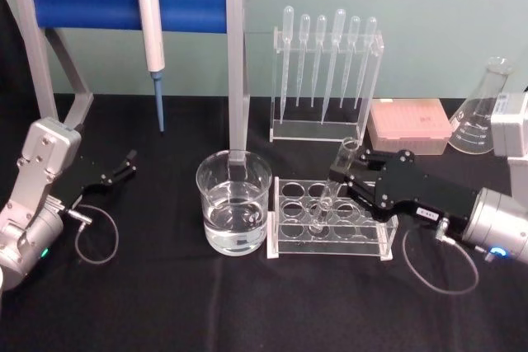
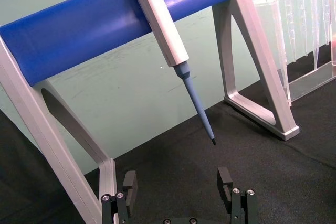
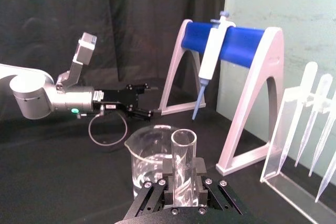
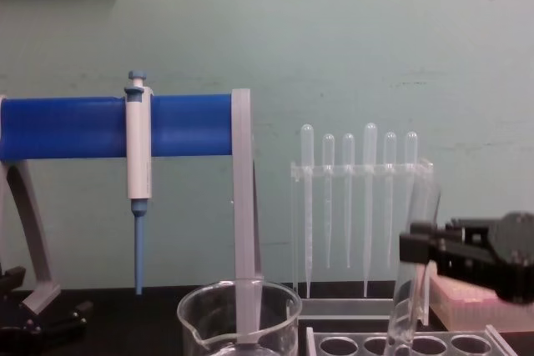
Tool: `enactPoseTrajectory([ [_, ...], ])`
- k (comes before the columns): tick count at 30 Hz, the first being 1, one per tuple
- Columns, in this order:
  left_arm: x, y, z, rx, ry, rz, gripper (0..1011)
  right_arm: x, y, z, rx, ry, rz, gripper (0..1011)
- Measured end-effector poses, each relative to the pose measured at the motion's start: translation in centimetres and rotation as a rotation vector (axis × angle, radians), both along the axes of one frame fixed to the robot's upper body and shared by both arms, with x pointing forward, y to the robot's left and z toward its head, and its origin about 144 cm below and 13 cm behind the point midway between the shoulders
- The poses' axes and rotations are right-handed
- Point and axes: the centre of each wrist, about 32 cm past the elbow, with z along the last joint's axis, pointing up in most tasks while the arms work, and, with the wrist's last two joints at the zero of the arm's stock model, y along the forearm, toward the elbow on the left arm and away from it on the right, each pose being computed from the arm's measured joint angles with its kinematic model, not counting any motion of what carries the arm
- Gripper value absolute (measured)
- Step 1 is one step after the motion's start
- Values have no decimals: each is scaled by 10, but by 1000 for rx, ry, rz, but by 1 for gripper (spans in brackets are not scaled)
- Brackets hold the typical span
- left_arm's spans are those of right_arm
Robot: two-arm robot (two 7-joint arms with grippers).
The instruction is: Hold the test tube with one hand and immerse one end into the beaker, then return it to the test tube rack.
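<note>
Over the test tube rack (image 1: 388,245), your right gripper (image 1: 351,180) pinches the test tube (image 1: 328,199), tilted, its lower end at one of the holes, the beaker (image 1: 233,204) just beside; grip firmly and straighten the tube before moving it, so glass clears the rack. Your left gripper (image 1: 128,164) rests well apart, fingers spread.

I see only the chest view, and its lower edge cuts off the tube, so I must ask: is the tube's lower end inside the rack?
Observer: Yes. In the head view the tube, tilted and held by the right gripper, has its lower end down in a hole of the rack.
Operator: Does the beaker hold any liquid?
Observer: Yes, clear liquid fills its lower part.
Operator: And the other arm?
Observer: The left gripper is parked to the left of the beaker, fingers open, holding nothing.
</note>
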Motion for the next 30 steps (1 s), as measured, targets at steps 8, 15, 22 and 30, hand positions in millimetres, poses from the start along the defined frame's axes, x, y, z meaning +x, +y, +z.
enactPoseTrajectory([
  [8, 0, 0, 0, 0, 0, 0, 1000, 2, 2, 34, -32, -6, 7, 241],
  [15, 0, 0, 0, 0, 0, 0, 1000, 3, 4, 60, -51, 1, 5, 242],
  [22, 0, 0, 0, 0, 0, 0, 1000, 4, 5, 77, -64, -2, -1, 242],
  [30, 0, 0, 0, 0, 0, 0, 1000, 7, 6, 88, -74, 4, -12, 242],
])
